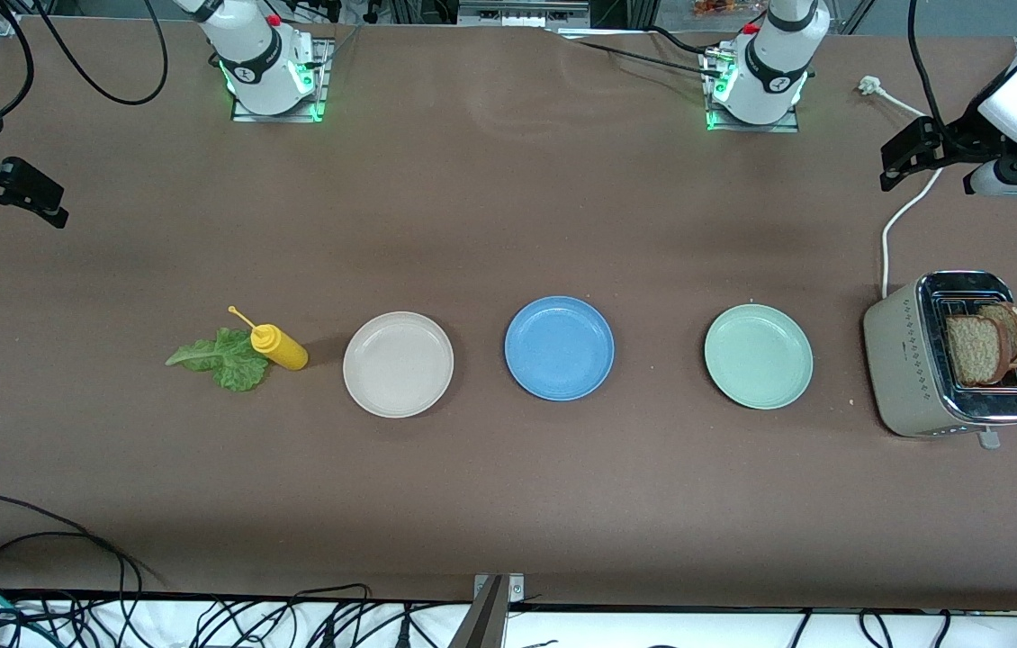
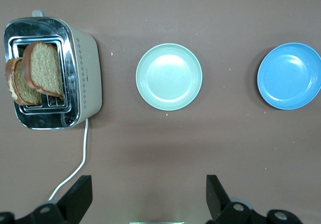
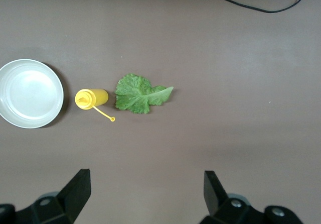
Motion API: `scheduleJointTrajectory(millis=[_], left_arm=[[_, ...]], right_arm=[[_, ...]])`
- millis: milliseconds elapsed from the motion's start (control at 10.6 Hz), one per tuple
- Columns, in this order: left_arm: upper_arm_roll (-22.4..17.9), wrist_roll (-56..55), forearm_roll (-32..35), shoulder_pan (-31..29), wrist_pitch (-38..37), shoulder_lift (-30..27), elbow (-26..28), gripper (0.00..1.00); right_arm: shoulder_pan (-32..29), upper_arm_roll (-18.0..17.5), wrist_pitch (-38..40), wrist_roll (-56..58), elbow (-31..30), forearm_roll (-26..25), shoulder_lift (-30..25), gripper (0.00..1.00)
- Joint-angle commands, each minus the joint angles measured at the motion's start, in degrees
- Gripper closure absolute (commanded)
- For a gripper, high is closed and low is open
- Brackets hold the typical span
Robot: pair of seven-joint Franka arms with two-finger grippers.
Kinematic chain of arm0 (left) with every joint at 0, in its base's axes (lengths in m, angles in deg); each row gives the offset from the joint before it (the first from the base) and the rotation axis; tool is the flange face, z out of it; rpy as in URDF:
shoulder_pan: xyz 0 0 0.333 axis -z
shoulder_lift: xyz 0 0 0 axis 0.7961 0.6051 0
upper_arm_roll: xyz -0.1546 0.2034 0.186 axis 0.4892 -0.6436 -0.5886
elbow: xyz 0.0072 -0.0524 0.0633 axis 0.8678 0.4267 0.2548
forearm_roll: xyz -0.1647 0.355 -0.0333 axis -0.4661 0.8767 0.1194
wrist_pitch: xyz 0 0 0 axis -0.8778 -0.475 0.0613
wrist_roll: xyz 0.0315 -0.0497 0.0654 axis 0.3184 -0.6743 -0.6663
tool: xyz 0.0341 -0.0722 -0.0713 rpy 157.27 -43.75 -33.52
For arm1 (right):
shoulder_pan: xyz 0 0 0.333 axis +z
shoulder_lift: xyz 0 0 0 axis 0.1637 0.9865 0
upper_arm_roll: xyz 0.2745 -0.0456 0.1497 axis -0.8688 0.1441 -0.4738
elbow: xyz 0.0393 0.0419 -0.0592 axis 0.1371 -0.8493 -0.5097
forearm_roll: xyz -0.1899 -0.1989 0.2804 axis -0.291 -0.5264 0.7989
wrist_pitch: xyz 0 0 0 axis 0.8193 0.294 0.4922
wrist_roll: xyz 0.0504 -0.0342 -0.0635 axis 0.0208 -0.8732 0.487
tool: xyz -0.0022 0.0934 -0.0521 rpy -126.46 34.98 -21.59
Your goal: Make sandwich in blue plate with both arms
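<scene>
The blue plate (image 1: pixel 559 347) is empty at the table's middle; it also shows in the left wrist view (image 2: pixel 291 76). Two brown bread slices (image 1: pixel 984 346) stand upright in a toaster (image 1: pixel 900 360) at the left arm's end, also in the left wrist view (image 2: pixel 37 73). A green lettuce leaf (image 1: pixel 222 360) lies flat toward the right arm's end, also in the right wrist view (image 3: pixel 138 93). My left gripper (image 1: pixel 904 157) is open and empty, up over the toaster's white cord (image 2: pixel 149 184). My right gripper (image 1: pixel 39 196) is open and empty, up over bare table (image 3: pixel 147 181).
A beige-white plate (image 1: pixel 398 364) and a pale mint-green plate (image 1: pixel 758 355) flank the blue plate, both empty. A yellow squeeze bottle (image 1: pixel 280 347) stands beside the lettuce. The toaster's white cord (image 1: pixel 894 229) runs toward the robots' bases. Black cables lie along the table's front edge.
</scene>
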Motion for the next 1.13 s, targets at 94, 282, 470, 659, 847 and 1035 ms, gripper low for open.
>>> scheduleJointTrajectory(millis=[94,282,470,659,847,1035], left_arm=[[0.09,0.31,-0.83,-0.52,-2.01,0.63,-1.84,0.0],[0.09,0.31,-0.83,-0.52,-2.27,0.54,-1.84,0.0],[0.09,0.31,-0.83,-0.52,-2.27,0.54,-1.84,0.0],[0.09,0.31,-0.83,-0.52,-2.27,0.54,-1.84,0.0],[0.09,0.31,-0.83,-0.52,-2.36,0.63,-1.84,0.0],[0.18,0.31,-0.83,-0.52,-2.45,0.45,-1.84,0.0]], right_arm=[[-0.33,0.02,1.36,0.6,0.93,0.72,-0.34,0.0],[-0.33,0.02,1.36,0.6,0.93,0.9,-0.34,0.0],[-0.33,0.02,1.36,0.6,0.93,0.81,-0.34,0.0],[-0.33,0.02,1.36,0.6,1.02,0.9,-0.34,0.0],[-0.33,0.02,1.36,0.6,1.28,0.9,-0.34,0.0],[-0.33,0.02,1.36,0.6,1.54,0.9,-0.34,0.0]])
